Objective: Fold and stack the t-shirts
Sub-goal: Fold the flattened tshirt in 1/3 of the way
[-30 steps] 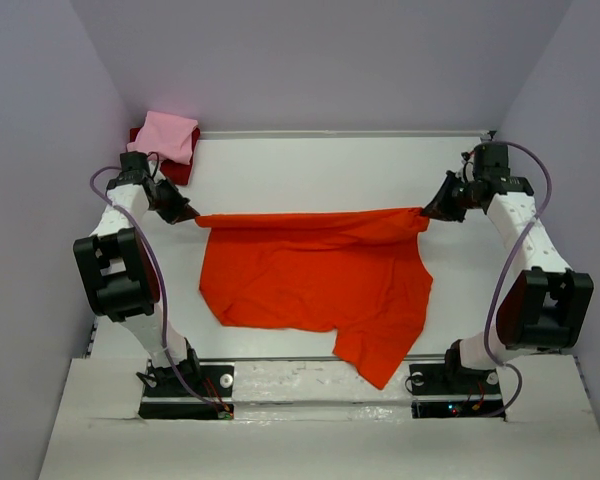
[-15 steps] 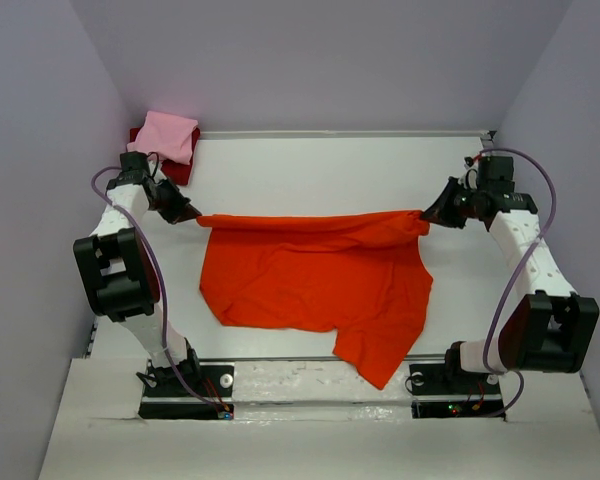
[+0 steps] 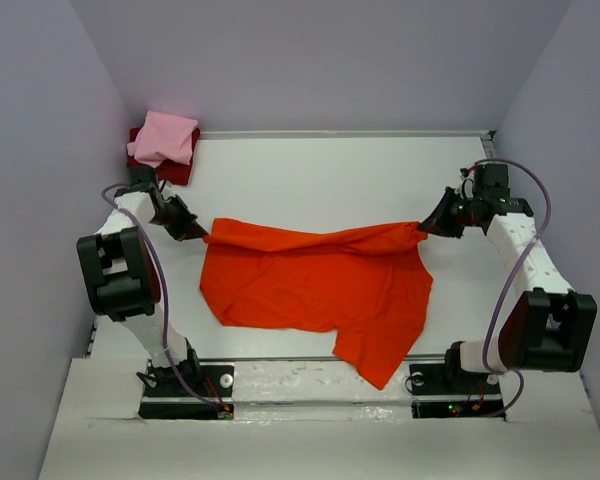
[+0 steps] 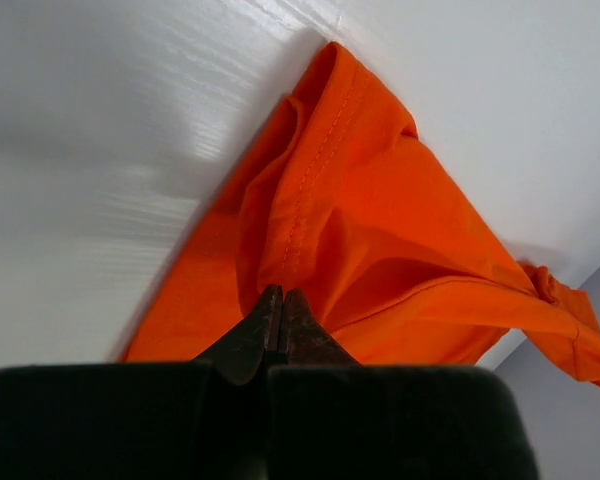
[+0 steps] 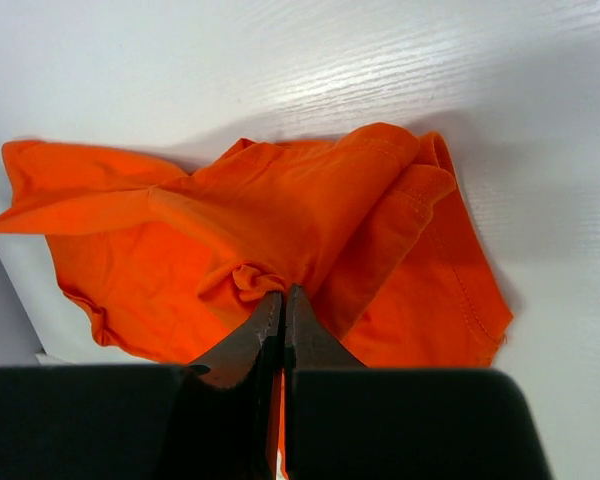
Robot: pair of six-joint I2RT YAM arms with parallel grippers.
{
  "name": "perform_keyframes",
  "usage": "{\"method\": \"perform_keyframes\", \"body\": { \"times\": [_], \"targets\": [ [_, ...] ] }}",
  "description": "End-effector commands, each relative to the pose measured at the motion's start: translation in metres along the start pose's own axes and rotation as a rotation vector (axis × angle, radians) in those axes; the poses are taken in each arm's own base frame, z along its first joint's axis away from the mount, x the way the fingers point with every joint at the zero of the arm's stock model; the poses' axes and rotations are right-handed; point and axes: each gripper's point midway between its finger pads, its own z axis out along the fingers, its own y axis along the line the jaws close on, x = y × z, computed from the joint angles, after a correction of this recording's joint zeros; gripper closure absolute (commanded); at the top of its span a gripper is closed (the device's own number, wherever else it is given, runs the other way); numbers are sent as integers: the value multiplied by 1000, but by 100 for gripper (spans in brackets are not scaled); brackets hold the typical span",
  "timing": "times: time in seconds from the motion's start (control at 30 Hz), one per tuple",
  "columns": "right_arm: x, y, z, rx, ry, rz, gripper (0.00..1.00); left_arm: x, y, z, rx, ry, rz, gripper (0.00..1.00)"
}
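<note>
While seemingly slack, t-shirt [image 3: 310,285] edge between end effectors [image 3: 202,236] [image 3: 423,228], table [image 3: 320,180] beyond

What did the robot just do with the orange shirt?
The left pincer and right pincer, both shut on the orange shirt, drew its far edge nearer the bases. Tight before, it now sags. Nothing let go. The pink shirt and dark red shirt stayed put.
</note>
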Motion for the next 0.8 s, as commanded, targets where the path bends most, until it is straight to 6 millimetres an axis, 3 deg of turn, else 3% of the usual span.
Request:
{"method": "perform_keyframes", "body": {
  "times": [0.0, 0.13, 0.33, 0.4, 0.43, 0.47, 0.57, 0.77],
  "targets": [
    [8, -8, 3, 22, 41, 22, 100, 20, -7, -9, 13, 34, 43, 100],
    [30, -22, 12, 60, 153, 66, 100, 37, -3, 0, -20, 75, 62, 100],
    [39, -35, 16, 113, 198, 76, 100, 52, 0, 10, -46, 116, 66, 97],
    [42, -38, 16, 124, 216, 69, 100, 56, -2, 11, -48, 130, 73, 76],
    [43, -40, 15, 135, 216, 67, 100, 54, 0, 11, -69, 121, 74, 58],
    [44, -40, 15, 139, 219, 65, 100, 54, 1, 8, -79, 113, 72, 32],
    [46, -41, 13, 139, 220, 59, 100, 40, -2, -3, -117, 55, 85, 5],
    [51, -45, 12, 148, 229, 48, 100, 22, -19, -18, -112, 21, 115, 5]
  ]
}}
